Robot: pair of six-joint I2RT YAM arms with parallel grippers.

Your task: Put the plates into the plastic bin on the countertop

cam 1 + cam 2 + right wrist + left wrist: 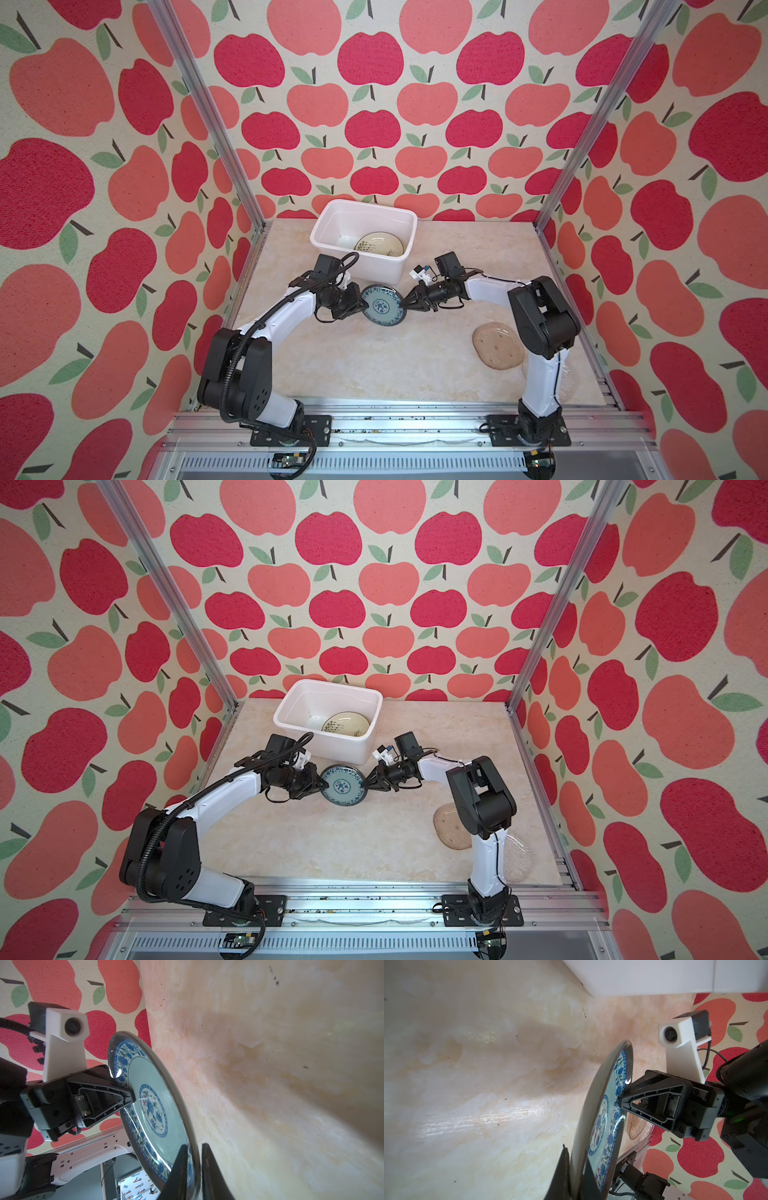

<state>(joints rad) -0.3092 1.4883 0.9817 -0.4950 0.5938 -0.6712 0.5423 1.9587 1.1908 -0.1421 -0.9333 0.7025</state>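
Here, in the middle of both top views, we see a blue-patterned plate [381, 305] held in the air above the countertop [374, 374], just below the plastic bin [374, 266] in the frame. The left gripper [364, 306] is closed tight on the plate's left rim. The right gripper [402, 304] straddles the opposite rim. In the right wrist view its fingers [212, 1167] stand slightly parted, with a sliver of gap beside the rim, so we judge that it is not clamping. Inside the bin lies a cream plate with reeds [380, 244]. An amber glass plate [496, 347] rests on the countertop at lower right, partly under the right arm. We judge the blue plate stiff, fairly heavy, glazed and slippery, and likely to chip or shatter if dropped. Its thin rim is the only place to pinch, so the hold should sit well in from the edge
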